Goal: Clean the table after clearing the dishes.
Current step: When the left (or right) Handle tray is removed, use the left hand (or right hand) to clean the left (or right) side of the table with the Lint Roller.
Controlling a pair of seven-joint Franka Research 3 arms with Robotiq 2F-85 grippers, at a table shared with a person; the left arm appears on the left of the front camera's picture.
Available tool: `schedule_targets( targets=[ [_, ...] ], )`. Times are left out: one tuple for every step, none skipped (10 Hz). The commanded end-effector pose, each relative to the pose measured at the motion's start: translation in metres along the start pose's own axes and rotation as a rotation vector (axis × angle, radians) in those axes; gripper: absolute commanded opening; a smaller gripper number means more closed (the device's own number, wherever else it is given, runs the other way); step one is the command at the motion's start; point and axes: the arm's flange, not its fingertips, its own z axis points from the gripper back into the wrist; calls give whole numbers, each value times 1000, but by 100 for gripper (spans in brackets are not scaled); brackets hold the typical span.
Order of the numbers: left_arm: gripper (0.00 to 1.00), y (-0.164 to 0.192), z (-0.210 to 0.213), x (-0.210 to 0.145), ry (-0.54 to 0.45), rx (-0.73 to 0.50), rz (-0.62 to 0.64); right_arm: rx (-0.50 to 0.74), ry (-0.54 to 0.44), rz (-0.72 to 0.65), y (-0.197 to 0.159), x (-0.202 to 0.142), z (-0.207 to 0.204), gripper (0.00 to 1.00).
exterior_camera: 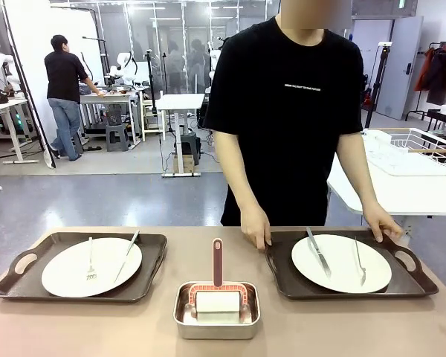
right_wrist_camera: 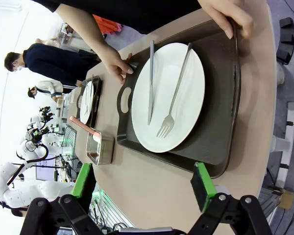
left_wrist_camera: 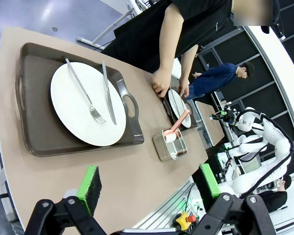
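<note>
1. Room on the table (exterior_camera: 334, 331) lay mainly in the gap between the two trays and in a bare band along the robot-side edge.
2. A small steel pan (exterior_camera: 215, 333) sat in that gap, near the robot-side edge and apart from both trays.
3. The left tray (exterior_camera: 150, 253) lay near the table's left end and the right tray (exterior_camera: 282, 271) near its right end.
4. The person stood at the far edge, one hand (exterior_camera: 256, 227) at the right tray's inner end and the other hand (exterior_camera: 383, 222) on its outer far corner.
5. The left gripper (left_wrist_camera: 149, 181) hovered above the near edge before the left tray, jaws wide apart and empty.
6. The right gripper (right_wrist_camera: 142, 181) hovered likewise before the right tray, jaws apart and empty.
7. The tabletop was plain matte tan-brown, its corners rounded.
8. Both trays were dark brown with cut-out handles.
9. The left plate (exterior_camera: 63, 275) was round and white, and carried the left fork (exterior_camera: 90, 262) and left knife (exterior_camera: 126, 256).
10. The right plate (exterior_camera: 342, 260) matched it, and carried the right knife (exterior_camera: 318, 253) and right fork (exterior_camera: 359, 260).
11. A brush (exterior_camera: 218, 260) lay in the pan, its reddish handle pointing toward the person.
</note>
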Motion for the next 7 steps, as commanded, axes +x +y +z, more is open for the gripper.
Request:
schedule_targets(
  targets=[
    [100,0,3,-2,-10,-12,4,2,-3,1,1,0,2,100],
    [100,0,3,-2,-10,-12,4,2,-3,1,1,0,2,100],
    [100,0,3,-2,-10,-12,4,2,-3,1,1,0,2,100],
    [100,0,3,-2,-10,-12,4,2,-3,1,1,0,2,100],
    [100,0,3,-2,-10,-12,4,2,-3,1,1,0,2,100],
    [100,0,3,-2,-10,-12,4,2,-3,1,1,0,2,100],
    [100,0,3,-2,-10,-12,4,2,-3,1,1,0,2,100]
  ],
)
